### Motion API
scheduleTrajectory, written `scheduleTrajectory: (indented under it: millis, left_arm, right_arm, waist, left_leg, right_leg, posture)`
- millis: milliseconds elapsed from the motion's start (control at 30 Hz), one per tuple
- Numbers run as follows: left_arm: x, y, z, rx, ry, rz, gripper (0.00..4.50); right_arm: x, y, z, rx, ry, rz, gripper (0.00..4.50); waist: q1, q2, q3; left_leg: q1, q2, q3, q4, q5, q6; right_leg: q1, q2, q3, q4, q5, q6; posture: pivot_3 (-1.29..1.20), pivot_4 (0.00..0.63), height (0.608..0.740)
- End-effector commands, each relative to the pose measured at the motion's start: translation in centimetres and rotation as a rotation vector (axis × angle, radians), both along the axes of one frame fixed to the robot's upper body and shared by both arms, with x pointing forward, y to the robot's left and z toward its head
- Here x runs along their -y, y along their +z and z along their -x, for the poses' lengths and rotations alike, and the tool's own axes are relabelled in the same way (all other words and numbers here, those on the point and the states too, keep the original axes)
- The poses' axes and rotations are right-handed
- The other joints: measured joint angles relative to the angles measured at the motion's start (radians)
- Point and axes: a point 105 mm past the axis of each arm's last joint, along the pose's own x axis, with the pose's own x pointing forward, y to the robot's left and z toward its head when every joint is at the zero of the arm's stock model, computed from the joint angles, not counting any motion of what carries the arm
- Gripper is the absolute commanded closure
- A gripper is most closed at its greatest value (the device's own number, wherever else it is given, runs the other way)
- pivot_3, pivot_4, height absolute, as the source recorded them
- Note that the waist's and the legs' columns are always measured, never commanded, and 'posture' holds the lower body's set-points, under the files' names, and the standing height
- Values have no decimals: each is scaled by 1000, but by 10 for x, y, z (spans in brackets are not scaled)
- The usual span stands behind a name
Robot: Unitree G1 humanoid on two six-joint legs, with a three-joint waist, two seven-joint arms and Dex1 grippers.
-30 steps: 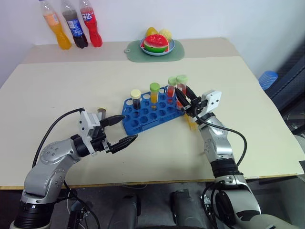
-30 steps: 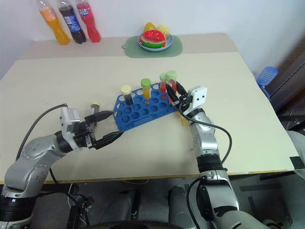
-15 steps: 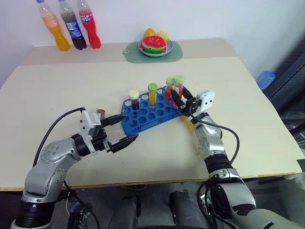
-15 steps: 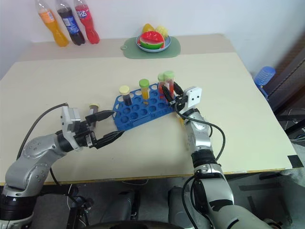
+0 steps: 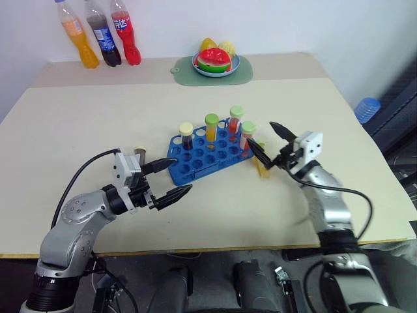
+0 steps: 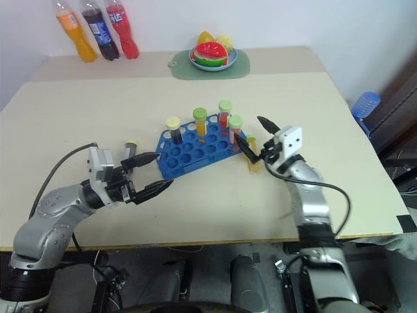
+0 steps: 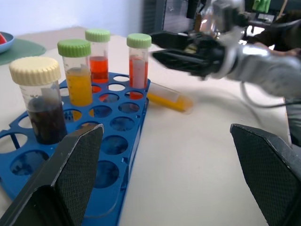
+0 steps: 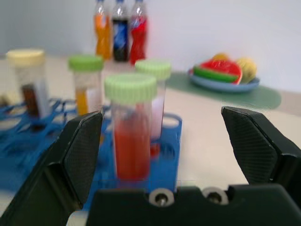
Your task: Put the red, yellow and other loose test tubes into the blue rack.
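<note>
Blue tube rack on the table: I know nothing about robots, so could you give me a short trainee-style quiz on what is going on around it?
1. Count: how many capped tubes stand upright in the bright blue plastic rack?
2. True or false: the right hand is clamped on a tube.
3. Pick one: where is the clear tube of yellow liquid?
A. standing in the rack
B. lying on the beige table beside the rack's end, near the right hand
C. held in the right hand

Key: 1. Four. 2. False; its fingers are spread open and touch no tube. 3. B.
</note>
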Motion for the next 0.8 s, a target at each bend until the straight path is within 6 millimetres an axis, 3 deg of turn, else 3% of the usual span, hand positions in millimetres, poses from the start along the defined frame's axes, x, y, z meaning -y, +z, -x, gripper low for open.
scheduleTrajectory:
  millis: [33, 167, 300, 433, 800]
  left_arm:
    - [2, 4, 0, 36, -11, -3, 0]
    - [7, 3, -2, 33, -34, 3, 0]
    - [10, 2, -4, 34, -48, 5, 0]
    - [13, 1, -2, 29, -57, 9, 0]
    - [14, -5, 6, 10, -34, 23, 0]
  right_arm:
    - [7, 18, 16, -81, -78, 106, 60]
    - [9, 19, 23, -327, -66, 155, 60]
    - [22, 15, 4, -659, -180, 86, 60]
    - [17, 16, -4, -829, -179, 49, 60]
    - [4, -19, -29, -967, -239, 159, 60]
  waist:
    - [0, 0, 0]
    - [-3, 0, 0]
    - [-3, 0, 0]
    - [10, 0, 0]
    - [16, -1, 0]
  left_leg:
    - [0, 0, 0, 0, 0, 0]
    - [0, 0, 0, 0, 0, 0]
    - [0, 0, 0, 0, 0, 0]
    - [-3, 0, 0, -1, -1, 2]
    - [-9, -1, 2, 2, -2, 4]
  right_leg:
    - [0, 0, 0, 0, 0, 0]
    - [0, 0, 0, -1, 0, 0]
    - [1, 0, 0, -2, 0, -1]
    - [2, 0, -2, -8, 0, 0]
    - [-2, -2, -3, -9, 1, 1]
  posture:
    - [0, 150, 740]
    - [0, 150, 740]
    - [0, 150, 740]
    - [0, 150, 740]
    - [0, 150, 740]
